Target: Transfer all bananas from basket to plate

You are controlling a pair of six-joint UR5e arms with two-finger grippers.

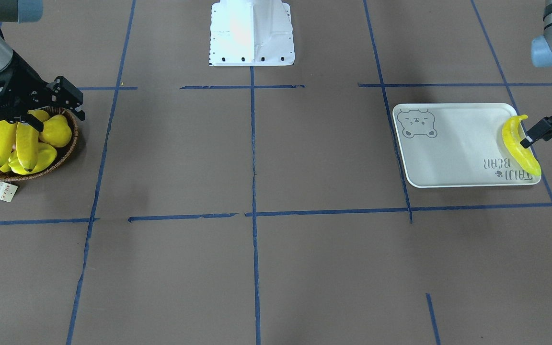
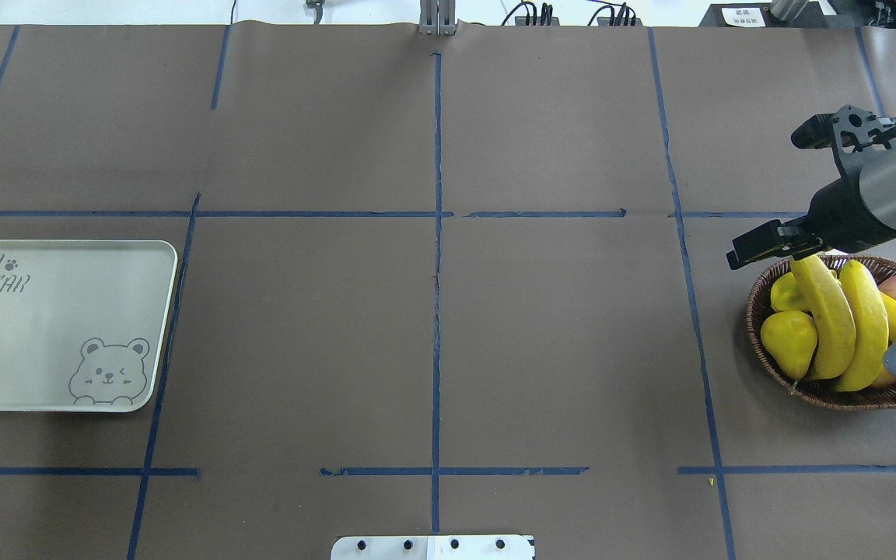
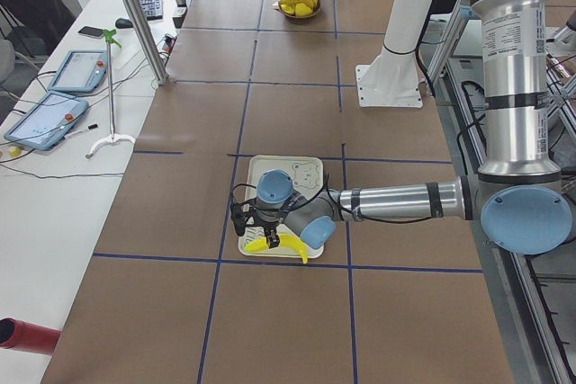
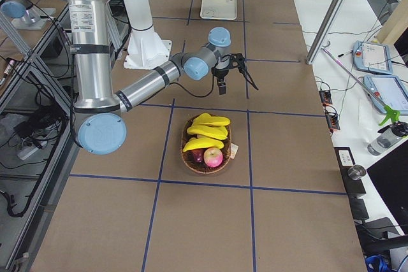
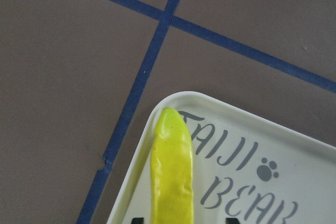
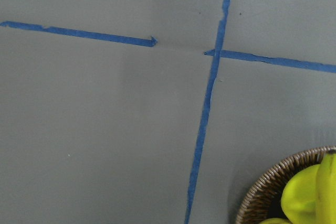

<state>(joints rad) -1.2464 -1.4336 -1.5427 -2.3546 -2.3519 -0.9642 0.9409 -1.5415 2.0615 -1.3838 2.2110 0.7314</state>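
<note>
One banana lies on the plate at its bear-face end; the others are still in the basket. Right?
Not quite: the banana lies at the lettering end of the plate, as the front-facing view shows. The other bananas are in the basket.

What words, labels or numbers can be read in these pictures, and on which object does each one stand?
"TAIJI BEAR": printed on the plate.
On the paper tag by the basket: print too small to read.
On the white label of the left arm: print too small to read.
</note>
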